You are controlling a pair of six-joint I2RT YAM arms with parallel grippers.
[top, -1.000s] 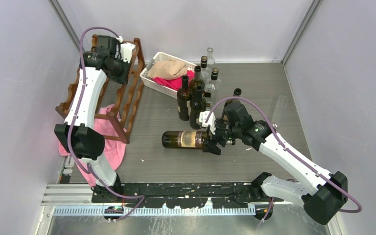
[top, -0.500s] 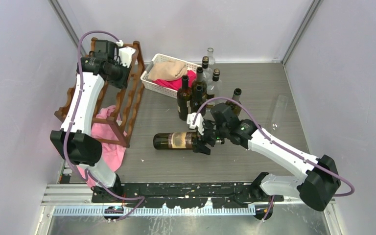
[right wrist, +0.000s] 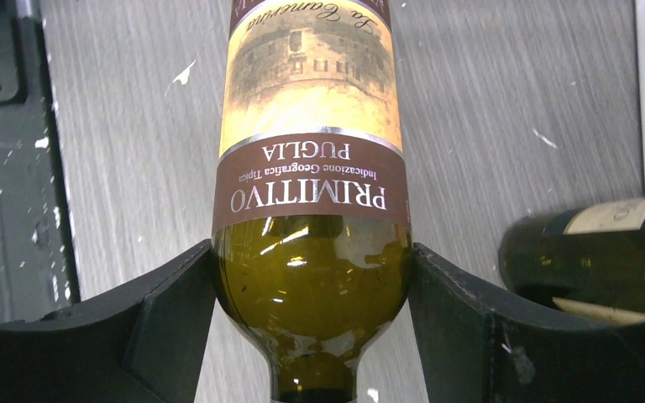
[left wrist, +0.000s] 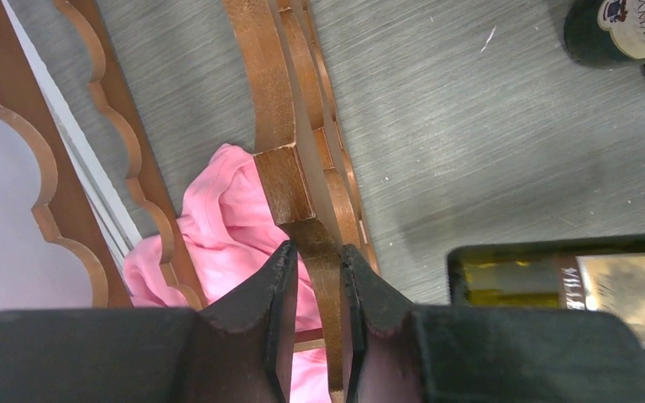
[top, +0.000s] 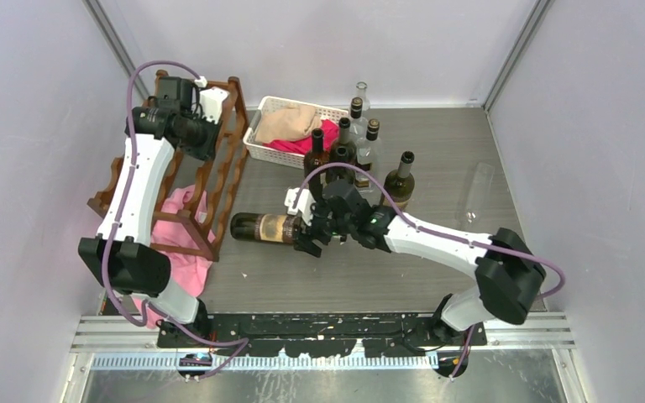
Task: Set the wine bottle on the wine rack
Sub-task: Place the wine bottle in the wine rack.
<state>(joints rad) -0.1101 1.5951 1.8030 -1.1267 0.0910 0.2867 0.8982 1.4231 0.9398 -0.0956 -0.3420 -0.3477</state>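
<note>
Centre-left in the overhead view, my right gripper (right wrist: 311, 302) clasps the horizontal wine bottle (right wrist: 311, 168) at its shoulder, base near the wine rack (top: 228, 143), whose rail my left gripper (left wrist: 315, 281) pinches. Racking is not yet done. Label: "PRIMITIVO PUGLIA, Indicazione Geografica Tipica."

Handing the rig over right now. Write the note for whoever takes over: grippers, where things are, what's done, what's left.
Left gripper: shut on a rail of the reddish-brown wooden wine rack.
Right gripper: clamped on the shoulder of the dark green glass wine bottle, lying horizontal, base toward the rack.
Done: bottle grasped, its base close to the rack.
Left: lay it in a scalloped cradle, then release.
</note>
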